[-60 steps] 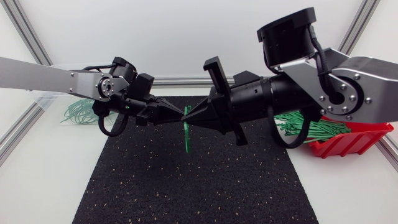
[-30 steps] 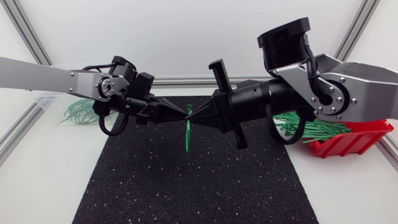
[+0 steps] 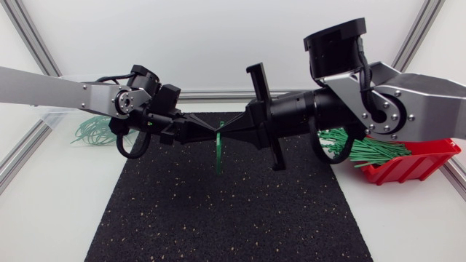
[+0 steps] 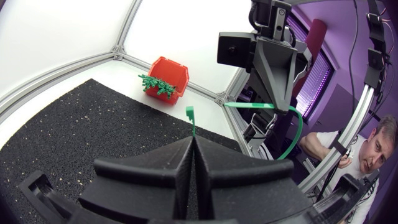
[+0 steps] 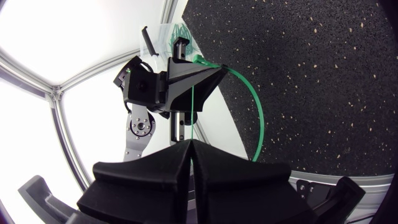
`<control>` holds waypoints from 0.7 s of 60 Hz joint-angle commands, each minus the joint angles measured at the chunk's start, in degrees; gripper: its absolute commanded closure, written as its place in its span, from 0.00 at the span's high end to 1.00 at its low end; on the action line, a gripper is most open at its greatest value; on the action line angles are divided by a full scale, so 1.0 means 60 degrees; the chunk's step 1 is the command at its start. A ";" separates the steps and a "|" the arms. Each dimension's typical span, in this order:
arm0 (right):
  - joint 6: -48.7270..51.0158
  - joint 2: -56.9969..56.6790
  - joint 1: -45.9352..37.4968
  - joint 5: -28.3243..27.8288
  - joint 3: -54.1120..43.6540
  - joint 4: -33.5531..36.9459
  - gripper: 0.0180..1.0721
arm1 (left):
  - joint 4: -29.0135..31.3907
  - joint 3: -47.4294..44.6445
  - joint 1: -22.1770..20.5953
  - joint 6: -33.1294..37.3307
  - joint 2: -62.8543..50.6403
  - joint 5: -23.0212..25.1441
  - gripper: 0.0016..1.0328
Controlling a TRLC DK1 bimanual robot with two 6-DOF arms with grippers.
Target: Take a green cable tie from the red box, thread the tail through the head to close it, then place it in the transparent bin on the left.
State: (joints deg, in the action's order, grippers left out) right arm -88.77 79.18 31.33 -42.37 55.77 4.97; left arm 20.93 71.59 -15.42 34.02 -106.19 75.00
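Item: one green cable tie (image 3: 218, 149), bent into a loop hanging above the middle of the black mat (image 3: 233, 218). My left gripper (image 3: 212, 133) is closed tight on the head end, with the head poking out past its tips. My right gripper (image 3: 226, 133), tip to tip with it, is closed tight on the tail. Red box (image 3: 408, 167) with spare ties (image 3: 364, 151) at right; transparent bin (image 5: 158, 34) at left.

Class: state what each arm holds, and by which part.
One green cable tie: left gripper pinches it just below its head, right gripper near its tail.
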 commanded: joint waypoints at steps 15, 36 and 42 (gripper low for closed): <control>-0.0615 0.0456 -0.0007 0.0016 -0.0051 -0.0858 0.05 | -0.0134 -0.0213 0.0109 -0.0338 -0.0070 0.0171 0.03; -0.0542 0.0456 -0.0022 0.0060 -0.0535 -0.1839 0.05 | -0.0998 -0.0301 0.0094 -0.0426 -0.0158 0.0185 0.03; -0.0439 0.0280 -0.0007 0.0030 -0.0681 -0.1986 0.05 | -0.1496 -0.0536 0.0109 -0.0441 -0.0070 0.0039 0.03</control>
State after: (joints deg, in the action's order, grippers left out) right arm -90.43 80.99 31.33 -42.00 53.23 -5.89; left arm 13.32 70.89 -14.79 32.51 -106.17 75.35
